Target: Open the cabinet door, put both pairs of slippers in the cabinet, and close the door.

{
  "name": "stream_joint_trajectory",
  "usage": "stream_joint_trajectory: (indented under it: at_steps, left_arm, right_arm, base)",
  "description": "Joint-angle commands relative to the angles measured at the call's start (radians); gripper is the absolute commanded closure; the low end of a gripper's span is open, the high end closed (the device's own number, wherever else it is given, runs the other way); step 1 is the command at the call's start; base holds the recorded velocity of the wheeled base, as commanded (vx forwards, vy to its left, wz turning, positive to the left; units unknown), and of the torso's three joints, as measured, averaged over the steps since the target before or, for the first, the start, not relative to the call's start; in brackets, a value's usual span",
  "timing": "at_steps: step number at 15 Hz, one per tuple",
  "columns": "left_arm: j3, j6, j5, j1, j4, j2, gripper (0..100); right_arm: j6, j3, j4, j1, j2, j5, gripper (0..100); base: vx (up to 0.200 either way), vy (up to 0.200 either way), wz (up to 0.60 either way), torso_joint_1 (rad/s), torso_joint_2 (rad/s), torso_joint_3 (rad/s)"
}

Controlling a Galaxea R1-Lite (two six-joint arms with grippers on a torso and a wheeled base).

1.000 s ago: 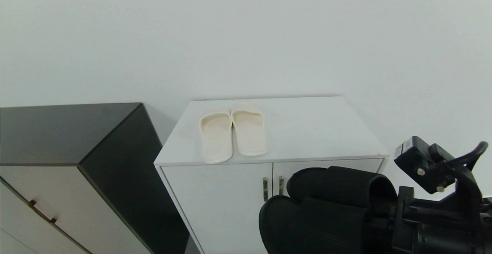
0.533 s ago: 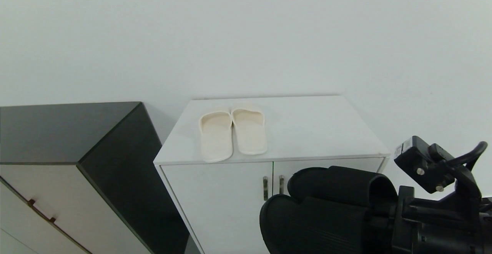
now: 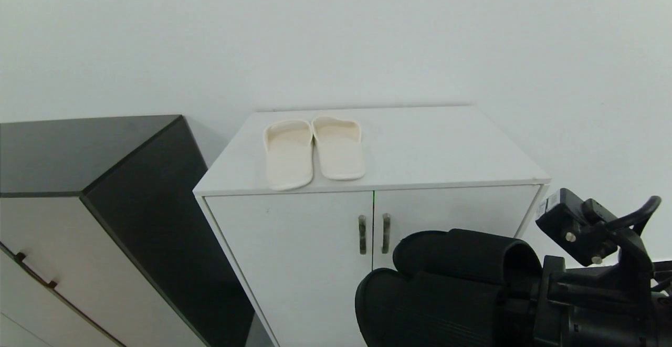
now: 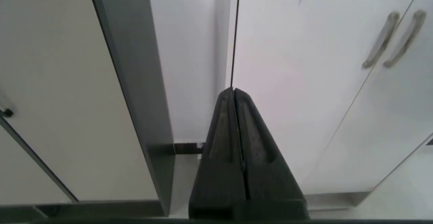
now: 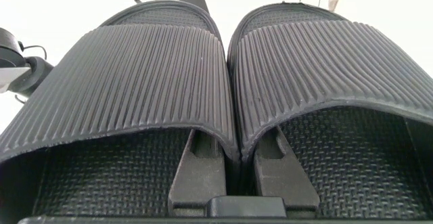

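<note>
The white cabinet (image 3: 430, 147) stands against a plain white wall (image 3: 336, 37), and both its doors are closed, the left door (image 3: 294, 252) and the right door (image 3: 462, 205) meeting in the middle. Two upright metal handles (image 3: 361, 234) sit close to each other on both sides of that seam. On the top of the cabinet, toward its left half, lies a pair of cream slippers (image 3: 287, 153), side by side and touching, with the toes pointing to the wall. The pair of black ribbed slippers (image 3: 451, 279) is held in the air in front of the right door, lower than the handles. The right gripper (image 5: 238, 149) has one finger inside each black slipper and is closed so that it presses their two inner walls together. The left gripper (image 4: 234, 99) holds nothing; its two fingers are fully pressed together. It is low in front of the gap between the white cabinet and a dark cabinet (image 3: 79, 153) with light drawer fronts that stands just beside it on the left.
</note>
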Motion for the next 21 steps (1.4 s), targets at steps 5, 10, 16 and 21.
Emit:
stream_joint_trajectory:
  at_steps: [5, 10, 16, 21]
  left_arm:
    - [0.0, 0.002, 0.002, 0.0, -0.001, 0.0, 0]
    - [0.0, 0.01, 0.0, 0.0, -0.001, 0.0, 0]
    - [0.0, 0.048, -0.006, 0.0, 0.001, 0.0, 0]
    - [0.0, 0.062, -0.014, 0.0, 0.001, 0.002, 0]
  right_arm:
    - [0.0, 0.003, 0.002, 0.001, 0.004, 0.0, 100]
    - [-0.012, 0.018, 0.001, 0.001, 0.004, -0.001, 100]
    - [-0.027, 0.032, -0.001, 0.001, 0.002, -0.003, 100]
    - [-0.03, 0.04, -0.001, 0.001, 0.001, -0.004, 100]
  base:
    - [0.0, 0.0, 0.0, -0.199, 0.51, 0.316]
    - [0.0, 0.0, 0.0, -0.164, 0.48, 0.316]
    - [0.0, 0.0, 0.0, -0.119, 0.46, 0.338]
    - [0.0, 0.0, 0.0, -0.047, 0.44, 0.39]
